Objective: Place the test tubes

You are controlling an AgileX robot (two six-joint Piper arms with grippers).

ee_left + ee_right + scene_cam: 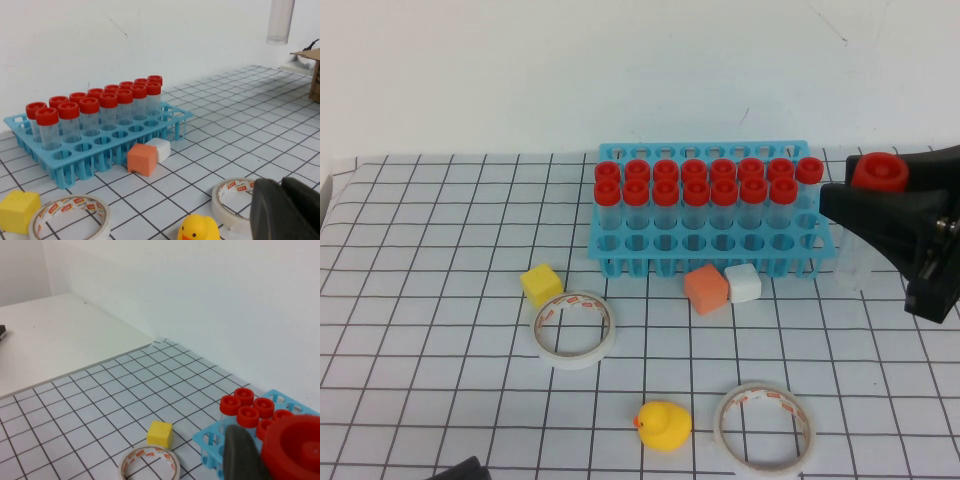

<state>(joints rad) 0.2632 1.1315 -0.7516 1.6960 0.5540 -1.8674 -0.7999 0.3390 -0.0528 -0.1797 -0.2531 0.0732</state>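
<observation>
A blue rack (620, 255) stands mid-table with several red-capped test tubes (695, 190) upright in its two back rows; the front rows are empty holes. Just right of the rack, my right gripper (880, 198) is shut on a red-capped test tube (880, 172), held upright above the table; its clear body hangs down beside the rack's right end. In the right wrist view the held tube's cap (295, 447) fills the corner beside one finger (242, 452). My left gripper (287, 207) sits low at the near left edge, shut and empty.
In front of the rack lie an orange cube (707, 289), a white cube (743, 283) and a yellow cube (542, 285). Nearer me are two tape rolls (574, 328) (764, 427) and a yellow duck (663, 426). A cardboard box (314, 70) stands at the far right.
</observation>
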